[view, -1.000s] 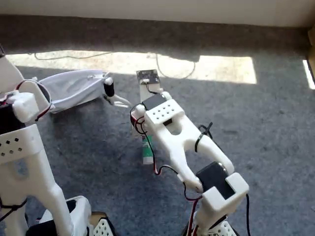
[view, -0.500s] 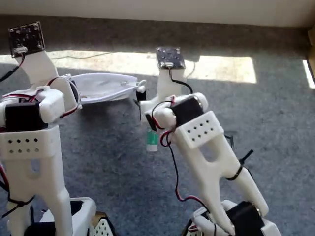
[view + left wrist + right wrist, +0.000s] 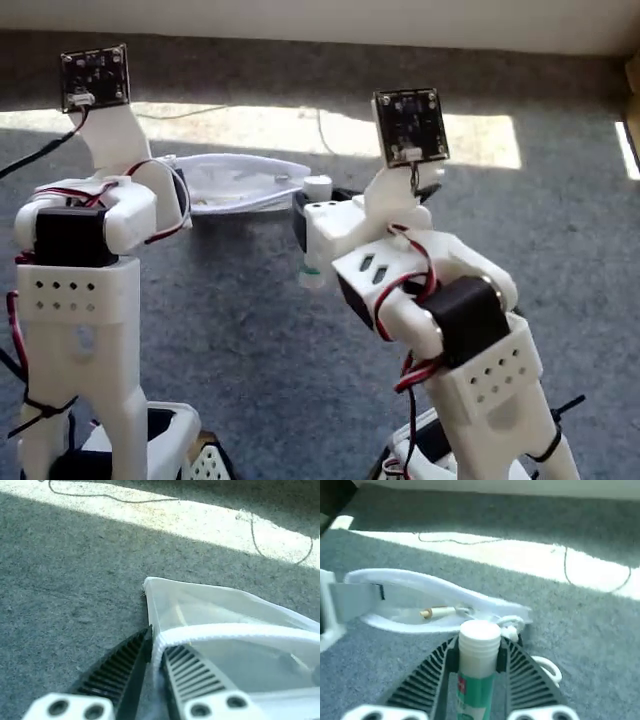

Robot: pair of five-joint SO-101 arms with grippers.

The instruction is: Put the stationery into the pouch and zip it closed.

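The pouch point(image 3: 240, 182) is a soft, translucent white bag with a thick white rim. It lies on rough grey carpet point(image 3: 220, 330), its mouth gaping in a long oval. Inside it lies a slim pale pen point(image 3: 437, 612) with a tan tip. The left gripper point(image 3: 150, 641) has its ribbed black jaws pinched tight on the pouch's rim at one end. The right gripper point(image 3: 479, 644) is clamped around a glue stick point(image 3: 476, 680), a smooth cylinder with a ridged white cap and a green body. The stick is just beside the pouch's open mouth at the other end, cap toward it.
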